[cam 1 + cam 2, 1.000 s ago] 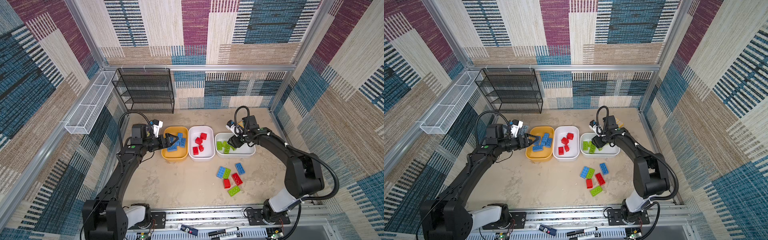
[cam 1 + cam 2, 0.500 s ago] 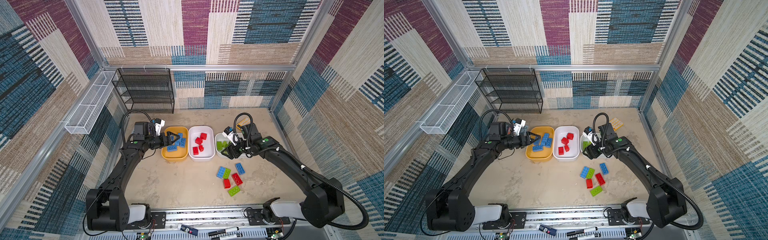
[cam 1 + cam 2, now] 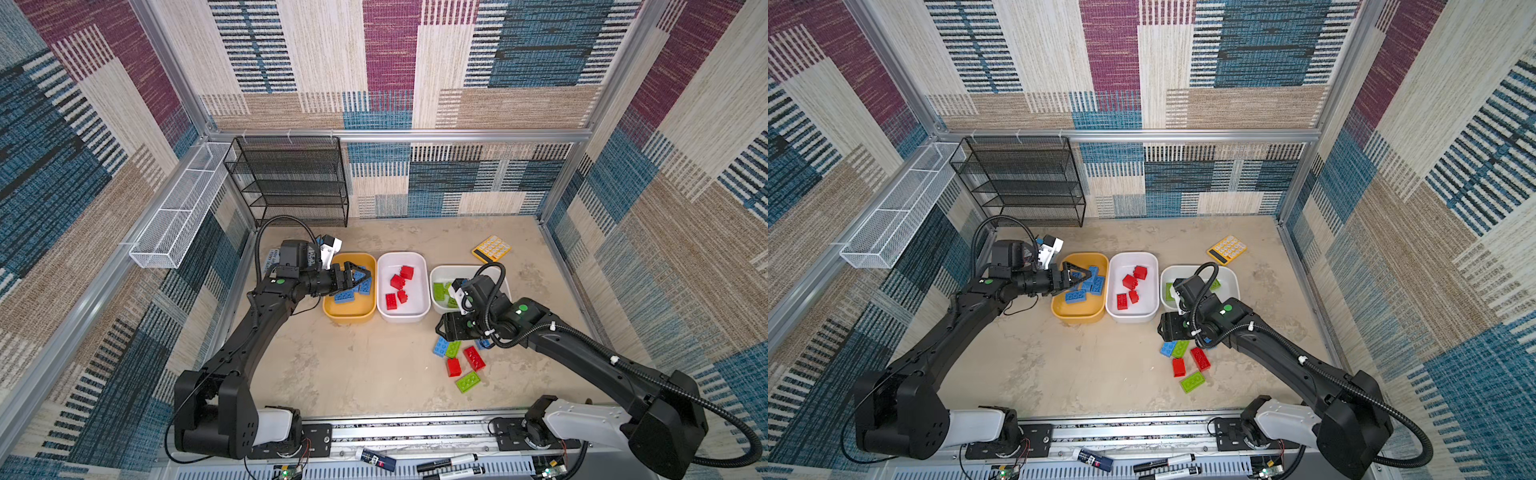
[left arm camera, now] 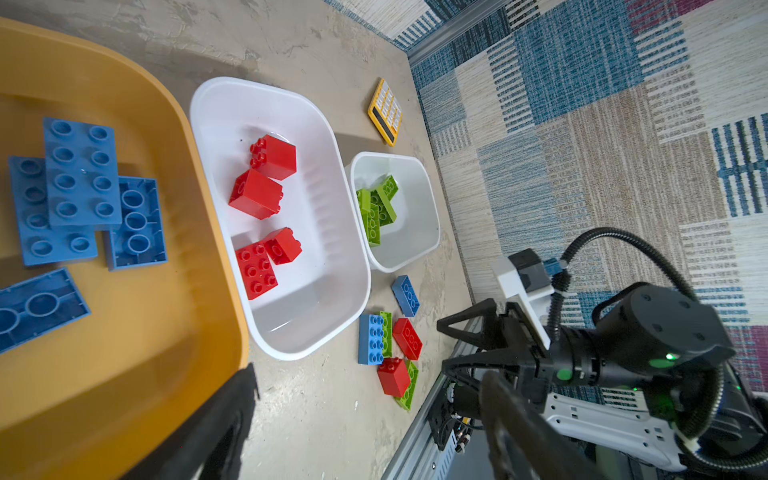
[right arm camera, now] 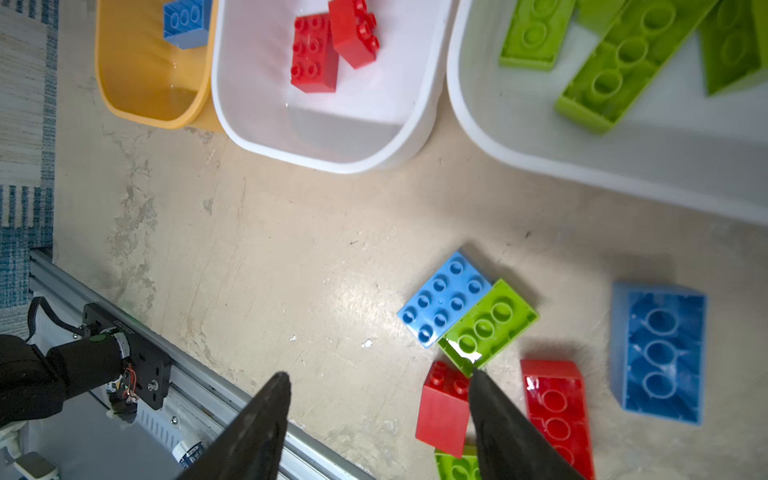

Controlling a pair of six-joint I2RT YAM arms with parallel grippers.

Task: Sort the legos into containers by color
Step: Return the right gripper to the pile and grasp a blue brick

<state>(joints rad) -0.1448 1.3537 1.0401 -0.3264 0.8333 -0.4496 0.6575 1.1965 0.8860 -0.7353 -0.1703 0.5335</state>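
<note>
Right jaws apart beside loose legos point(image 5: 488, 322), bare floor point(image 5: 291, 257) alongside.

Both top views: high overhead, angled down, whole scene. Wrist views: close above floor point(image 5: 291, 249), facing opposite ways, sharing middle white tub point(image 4: 320, 199) point(image 5: 353, 112) and loose bricks point(image 4: 407, 338) point(image 5: 486, 324).

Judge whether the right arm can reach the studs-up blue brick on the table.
Probably yes: the right gripper hangs open nearby, and the blue brick lies flat with only the green brick touching it.
</note>
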